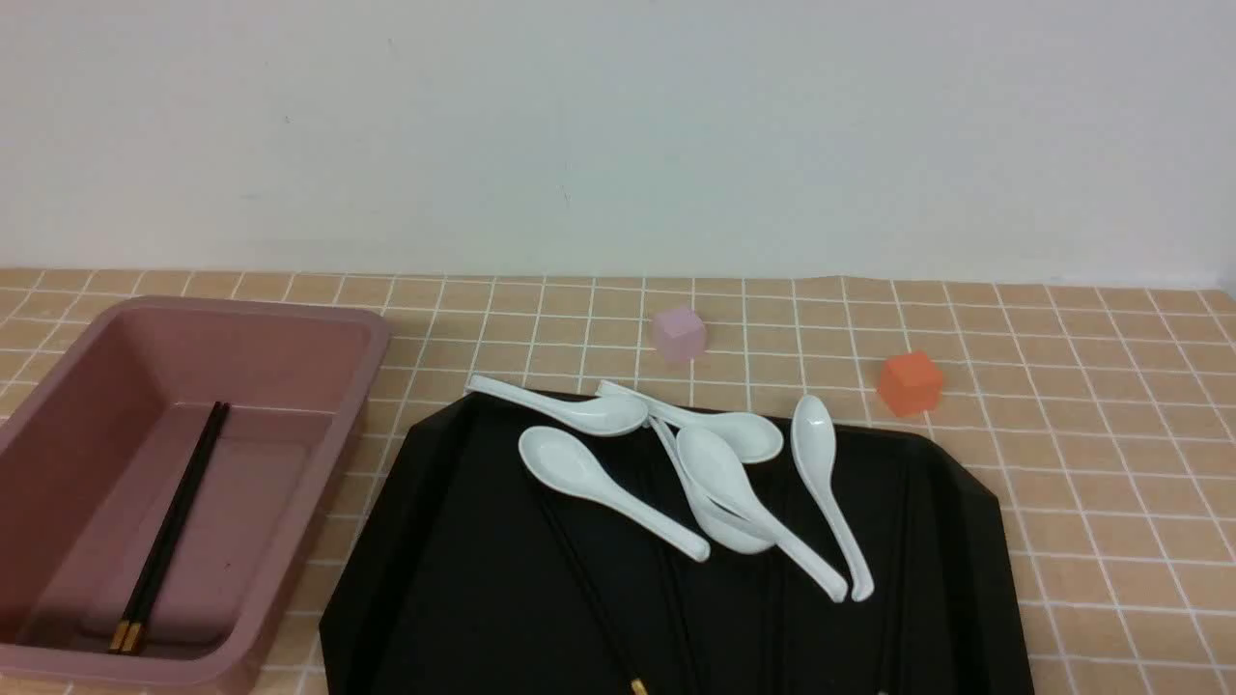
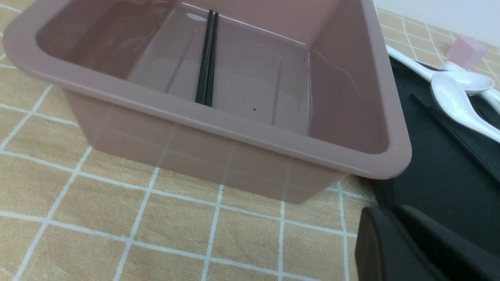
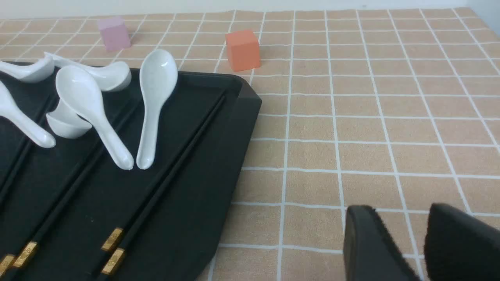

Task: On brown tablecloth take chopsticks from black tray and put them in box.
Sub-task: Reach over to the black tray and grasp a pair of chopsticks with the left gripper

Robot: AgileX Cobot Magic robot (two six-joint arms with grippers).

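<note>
Right gripper (image 3: 402,212) hung over brown tablecloth (image 3: 351,128) beside black tray (image 3: 234,156), jaws slightly apart, empty. Nearest chopsticks (image 3: 168,175) lay to its left along tray's right rim, long axis front-to-back, gold bands toward robot. Right arm looked nearer. Left gripper (image 2: 390,214) closed, empty, beside box (image 2: 273,136). One pair (image 2: 207,58) inside box. No readable writing.

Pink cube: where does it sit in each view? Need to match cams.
Front view: pink cube on the brown tablecloth, just beyond the black tray's far rim, near centre.
Left wrist view: pink cube on the cloth beyond the white spoons.
Right wrist view: pink cube beyond the tray, beside the orange cube.
Shared landmark: the white spoons on the black tray.
</note>
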